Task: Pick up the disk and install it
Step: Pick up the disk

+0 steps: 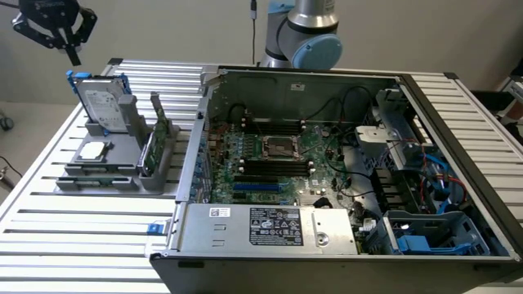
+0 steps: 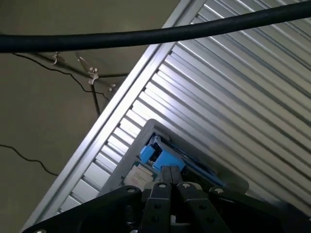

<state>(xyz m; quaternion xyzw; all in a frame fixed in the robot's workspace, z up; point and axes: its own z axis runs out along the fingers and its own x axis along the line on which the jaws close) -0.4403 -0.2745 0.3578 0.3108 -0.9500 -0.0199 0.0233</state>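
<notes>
Ribbed aluminium slats form the desk (image 1: 73, 245), which carries an open computer case (image 1: 343, 153) laid on its side, so its motherboard and bays face upward within the arm's reach. At the exterior view's left, a grey rack (image 1: 122, 165) holds the disk (image 1: 105, 104) upright in a slot. That placement seems meant to offer the top edge of its blue carrier to a grasp from above. The pincer (image 1: 73, 56) hangs above the disk, apart from it, jaws closed on nothing. A small square chip (image 1: 94, 150) lies flat on the rack, and a green circuit card (image 1: 155, 144) stands on edge beside it.
</notes>
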